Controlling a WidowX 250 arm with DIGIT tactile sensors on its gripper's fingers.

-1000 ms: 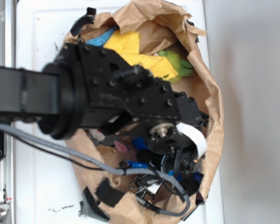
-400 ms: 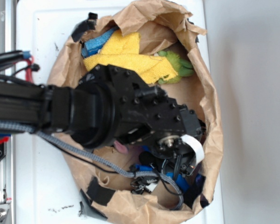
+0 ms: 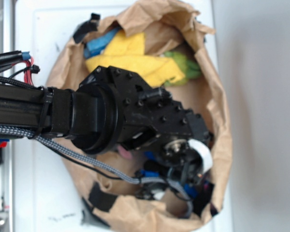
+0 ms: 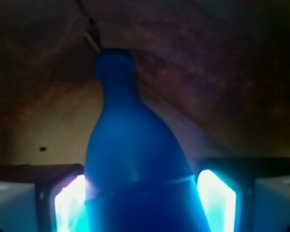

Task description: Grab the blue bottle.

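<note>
Barely shifted since 0.4 s ago: black arm stays low inside crumpled brown paper bag (image 3: 217, 116) on white desk (image 3: 38, 203). Translucent fingers (image 4: 216, 200) flank glossy blue plastic bottle (image 4: 135, 164); contact unclear. Yellow cloth (image 3: 130, 60) at far end.

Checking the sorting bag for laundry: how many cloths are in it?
2: a yellow cloth across the paper bag's upper part, a blue cloth at its upper left. The arm may hide more.
</note>
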